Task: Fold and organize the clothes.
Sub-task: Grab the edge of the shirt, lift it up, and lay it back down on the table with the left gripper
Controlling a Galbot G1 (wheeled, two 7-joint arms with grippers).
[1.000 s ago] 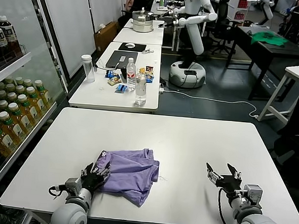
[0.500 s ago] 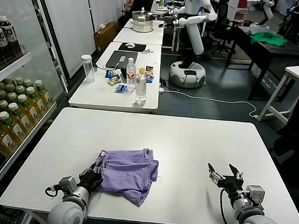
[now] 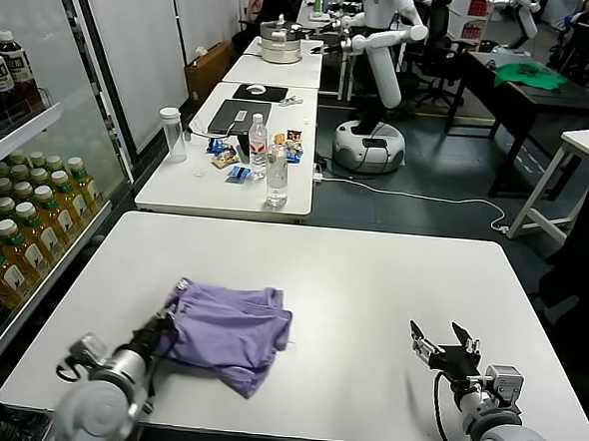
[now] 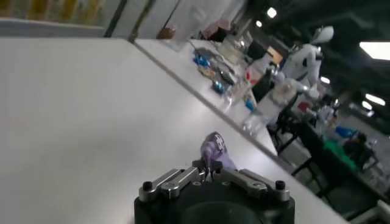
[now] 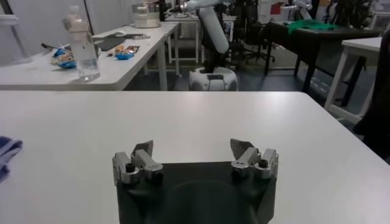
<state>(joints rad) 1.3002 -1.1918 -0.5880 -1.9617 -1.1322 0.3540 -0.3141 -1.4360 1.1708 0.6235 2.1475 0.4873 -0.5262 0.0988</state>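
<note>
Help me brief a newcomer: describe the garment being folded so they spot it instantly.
On the big white table nearest the robot, look at the front left, where the left gripper grips it. It is the lavender T-shirt, a folded bundle and the only cloth on that table.

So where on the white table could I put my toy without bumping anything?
The table is bare across its far half and between the purple T-shirt and the right pincer. It is crowded at the near left, where the left pincer grips the shirt's edge.
</note>
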